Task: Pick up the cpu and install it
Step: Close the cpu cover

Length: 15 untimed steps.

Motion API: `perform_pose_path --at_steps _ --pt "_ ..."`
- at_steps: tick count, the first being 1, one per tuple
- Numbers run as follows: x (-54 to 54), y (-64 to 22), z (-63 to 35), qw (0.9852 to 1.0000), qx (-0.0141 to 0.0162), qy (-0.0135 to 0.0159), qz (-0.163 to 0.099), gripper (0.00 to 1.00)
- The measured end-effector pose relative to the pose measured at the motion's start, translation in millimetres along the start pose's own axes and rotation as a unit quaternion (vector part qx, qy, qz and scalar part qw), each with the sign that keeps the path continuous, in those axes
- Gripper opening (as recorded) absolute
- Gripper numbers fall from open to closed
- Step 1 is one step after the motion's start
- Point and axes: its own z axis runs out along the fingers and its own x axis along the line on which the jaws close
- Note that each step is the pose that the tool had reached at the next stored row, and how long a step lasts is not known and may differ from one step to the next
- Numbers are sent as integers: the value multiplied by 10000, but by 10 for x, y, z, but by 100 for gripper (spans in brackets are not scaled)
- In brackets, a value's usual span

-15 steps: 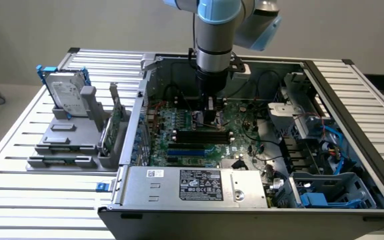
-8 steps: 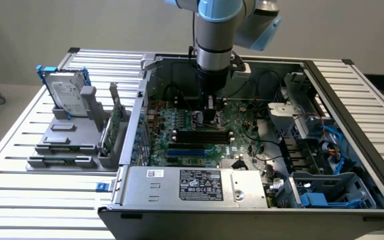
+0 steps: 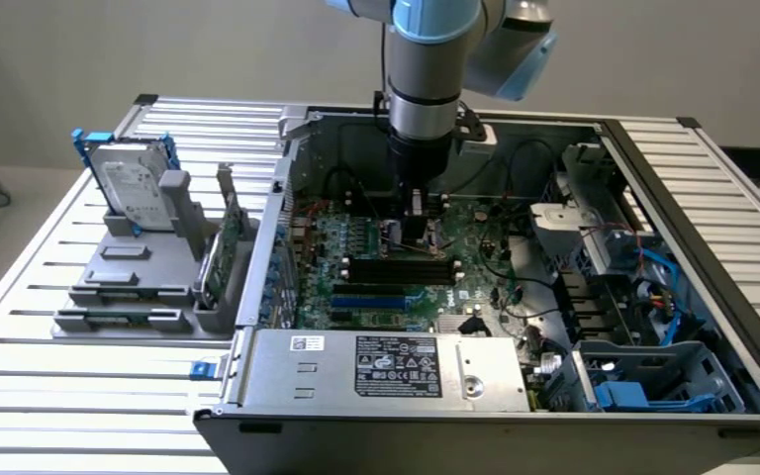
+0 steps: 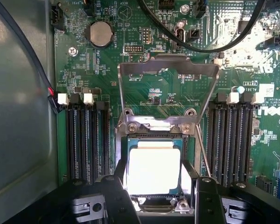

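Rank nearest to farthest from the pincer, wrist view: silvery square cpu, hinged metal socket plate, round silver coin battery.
1. Silvery square cpu: in the socket, at the pincer.
2. Hinged metal socket plate: open, beyond the socket.
3. Round silver coin battery: on the board, past the plate.

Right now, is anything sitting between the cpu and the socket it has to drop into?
Nothing visible. The claw grips the cpu squarely over the socket. The load plate is hinged open, tilted back away from the opening. The black cables run beyond the plate, clear of the socket.
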Motion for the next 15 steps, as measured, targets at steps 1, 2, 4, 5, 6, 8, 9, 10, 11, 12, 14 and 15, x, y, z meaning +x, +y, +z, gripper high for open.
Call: perform_pose_path --at_steps 1,2,4,5,6,8,9,10,11,12,14,15 --pt "0 2 -2 10000 0 0 0 55" --pt "1 4 -4 10000 0 0 0 55" --pt "0 8 -6 10000 0 1 0 55" --pt "0 9 -8 10000 0 1 1 55" --pt "0 10 -10 10000 1 0 1 55" --pt "0 11 -12 10000 1 0 0 55" --pt "0 12 -15 10000 3 -1 0 55" --pt "-1 11 -19 10000 5 -1 0 54" --pt "-1 11 -24 10000 8 -1 0 54" --pt "0 12 -29 10000 12 0 0 54" --pt "0 12 -45 10000 32 0 -1 54" --pt "0 12 -50 10000 48 0 0 54"
